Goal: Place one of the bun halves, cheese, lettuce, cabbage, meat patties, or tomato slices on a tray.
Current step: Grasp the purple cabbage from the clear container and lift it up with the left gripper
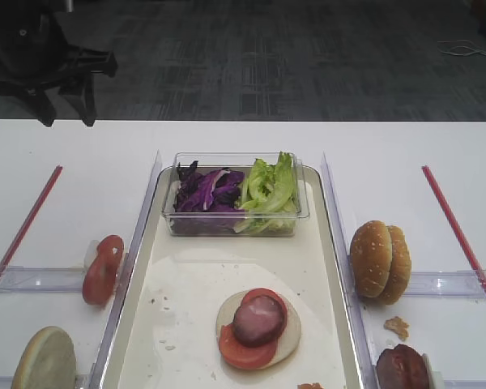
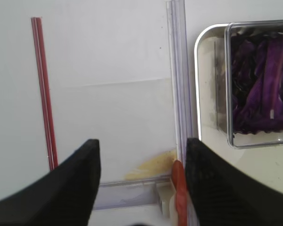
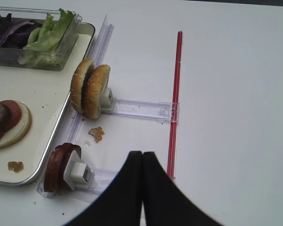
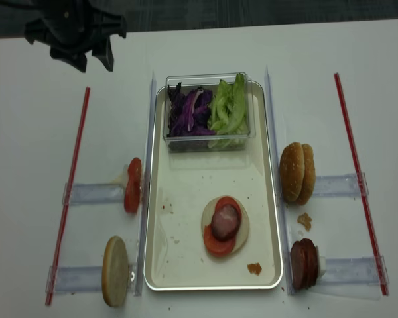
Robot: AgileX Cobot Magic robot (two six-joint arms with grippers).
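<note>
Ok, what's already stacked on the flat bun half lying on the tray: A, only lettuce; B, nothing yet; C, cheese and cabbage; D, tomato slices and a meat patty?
D: on the tray, the pale bun half carries red tomato slices with a dark meat patty on top.

Matte black hand (image 3: 142, 188), smooth tapered fingers (image 2: 80, 183) (no markings).

A lab: white bench (image 1: 437, 146), grey carpet tiles (image 1: 308, 73), acrylic ingredient racks (image 4: 96, 193).

tray (image 4: 160, 265): shiny metal rim, matt cream bed | tub (image 1: 172, 217): clear glossy plastic
</note>
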